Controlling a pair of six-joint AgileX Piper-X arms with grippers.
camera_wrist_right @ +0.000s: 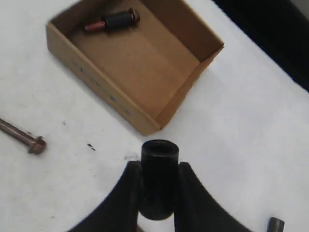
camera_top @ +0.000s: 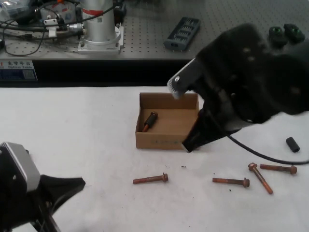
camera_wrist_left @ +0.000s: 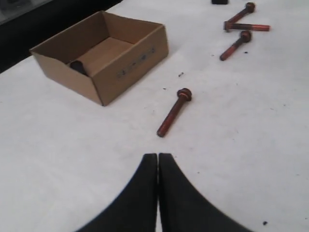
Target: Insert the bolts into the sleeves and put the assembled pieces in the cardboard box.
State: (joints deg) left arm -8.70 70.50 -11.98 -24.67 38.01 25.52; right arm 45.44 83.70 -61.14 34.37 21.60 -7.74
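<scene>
Just outside the near right corner of the cardboard box (camera_wrist_right: 104, 92), the right gripper (camera_wrist_right: 159, 169) has its jaws closed on a black sleeve (camera_wrist_right: 159, 186). The sleeve's hollow end sticks out past the fingertips and its other end shows between the fingers. From the high view, the right arm (camera_top: 251, 82) covers the box's right wall and that corner, so the held sleeve cannot be made out there.

Inside the box, by the left wall, lies a bolt already in its sleeve (camera_wrist_right: 113, 20). From the left wrist view only its dark end shows above the cardboard wall.

The left gripper (camera_wrist_left: 158, 159) sits low over the near left of the white table (camera_top: 72, 125), jaws pressed together with nothing between them. One loose bolt (camera_wrist_left: 174, 112) lies just ahead of it.

Three more bolts (camera_top: 231, 181) lie farther right. Two of them come together at one end, though whether they touch is hard to tell. A spare sleeve (camera_top: 292, 144) lies beyond them, cut off at the edge in both wrist views.
</scene>
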